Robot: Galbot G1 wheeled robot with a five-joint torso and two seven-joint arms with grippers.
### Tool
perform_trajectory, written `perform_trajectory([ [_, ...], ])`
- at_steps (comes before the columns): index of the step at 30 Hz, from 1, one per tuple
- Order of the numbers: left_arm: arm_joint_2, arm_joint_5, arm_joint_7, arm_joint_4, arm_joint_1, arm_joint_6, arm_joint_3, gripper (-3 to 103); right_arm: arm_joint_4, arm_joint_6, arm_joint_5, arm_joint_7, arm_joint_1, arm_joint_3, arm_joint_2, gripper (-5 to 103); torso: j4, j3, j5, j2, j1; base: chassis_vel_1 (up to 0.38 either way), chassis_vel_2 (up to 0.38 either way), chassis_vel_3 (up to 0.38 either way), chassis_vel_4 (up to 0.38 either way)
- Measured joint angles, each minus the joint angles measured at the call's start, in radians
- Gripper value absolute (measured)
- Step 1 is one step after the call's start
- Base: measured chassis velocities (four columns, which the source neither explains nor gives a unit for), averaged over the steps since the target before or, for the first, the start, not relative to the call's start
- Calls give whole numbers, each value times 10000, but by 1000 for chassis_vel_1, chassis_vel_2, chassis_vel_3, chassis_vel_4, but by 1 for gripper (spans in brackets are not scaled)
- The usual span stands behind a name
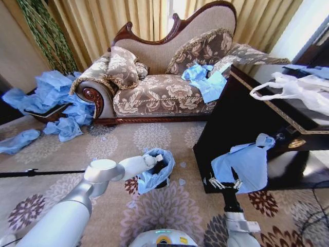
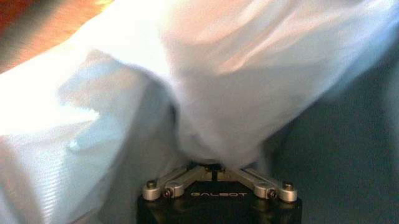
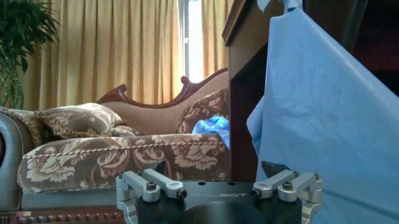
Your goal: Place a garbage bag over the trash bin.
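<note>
In the head view, our left gripper [image 1: 158, 160] reaches to the bin [image 1: 160, 170] on the carpet [image 1: 154, 206], at about 12 o'clock from our base. The bag [image 1: 153, 175] is bunched over and around the bin's rim, blue plastic spilling toward 8 o'clock. Open carpet lies between the bin and the sofa [image 1: 159, 92] at 12. The dark bench [image 1: 247, 128] stands close at 2 o'clock, its near edge beside the right gripper [image 1: 224, 183], whose jaws stand spread, empty, before a blue bag [image 1: 247, 162] hanging off that edge.

In the left wrist view, the left gripper's [image 2: 215, 164] jaws are closed on the bag [image 2: 218, 93]. The body reads "GALBOT".

In the right wrist view, the right gripper [image 3: 218, 186] has its jaws wide, the blue bag [image 3: 330, 121] just beside one finger. "GALBOT" shows again.
</note>
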Motion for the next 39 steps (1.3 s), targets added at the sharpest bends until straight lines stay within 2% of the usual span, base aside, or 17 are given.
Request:
perform_trajectory([
  [5, 196, -437, 451, -711, -385, 560, 280, 0, 1, 5, 13, 6, -8, 19, 17, 100, -2, 0, 3, 0, 0, 0, 0, 0, 0],
  [6, 255, -489, 732, -943, -567, 815, 416, 0, 1, 5, 20, 6, -8, 27, 21, 100, -5, -1, 3, 0, 0, 0, 0, 0, 0],
  [7, 304, -429, 1174, -1118, -778, 1129, 565, 0, -1, 6, 29, 7, -4, 33, 23, 100, -4, 0, 1, 0, 0, 0, 0, 0, 0],
  [10, 348, 67, 1895, -1197, -1090, 1574, 749, 0, -19, 6, 47, 10, 17, 38, 40, 100, -2, 0, 3, 0, 0, 0, 0, 0, 0],
  [14, 391, 594, 2301, -1177, -1204, 1816, 870, 0, -35, 6, 58, 15, 26, 39, 64, 100, -2, 0, 2, 0, 0, 0, 0, 0, 0],
  [25, 644, 1154, 2335, -1257, -1110, 1909, 1077, 0, -87, -11, 63, 21, 84, 40, 86, 100, -3, 0, 1, 0, 0, 0, 0, 0, 0],
  [32, 826, 1144, 2247, -1514, -1102, 1962, 1074, 0, -134, -66, 34, 28, 224, -15, 130, 100, -4, 0, 2, 0, 0, 0, 0, 0, 0],
  [39, 854, 1078, 2007, -996, -918, 1708, 847, 0, -156, -96, -13, 47, 252, -52, 163, 100, -2, 0, 1, 0, 0, 0, 0, 0, 0],
])
